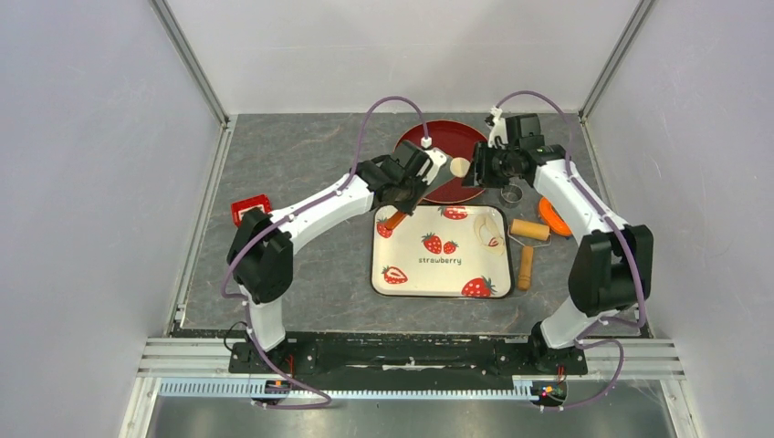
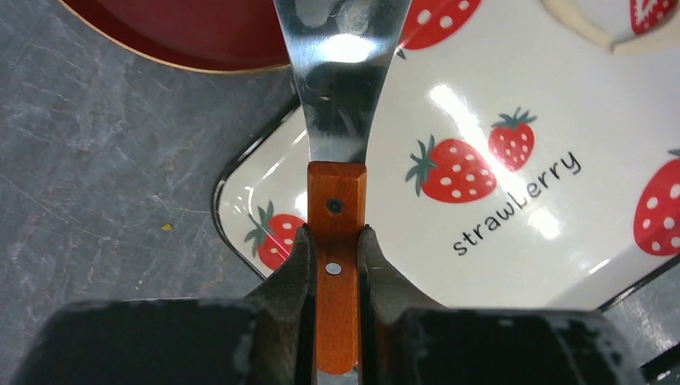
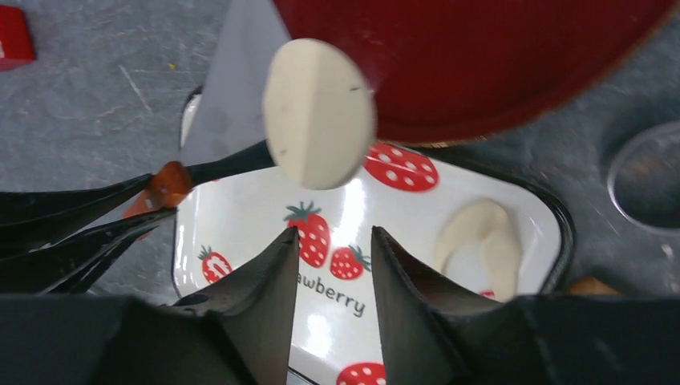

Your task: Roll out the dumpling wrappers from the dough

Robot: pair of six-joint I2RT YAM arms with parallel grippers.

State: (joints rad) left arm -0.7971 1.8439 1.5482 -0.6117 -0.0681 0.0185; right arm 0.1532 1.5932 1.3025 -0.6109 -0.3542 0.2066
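The left gripper [image 2: 335, 241] is found pressed onto the orange handle of a metal spatula [image 2: 337, 104], which is held over the corner of the strawberry tray [image 1: 429, 278]. One dumpling wrapper [image 3: 319, 112] is seen at the blade's far end, raised over the red plate [image 3: 497, 64]. The right gripper [image 3: 333, 241] is observed just short of the wrapper, jaws parted, with nothing pinched.
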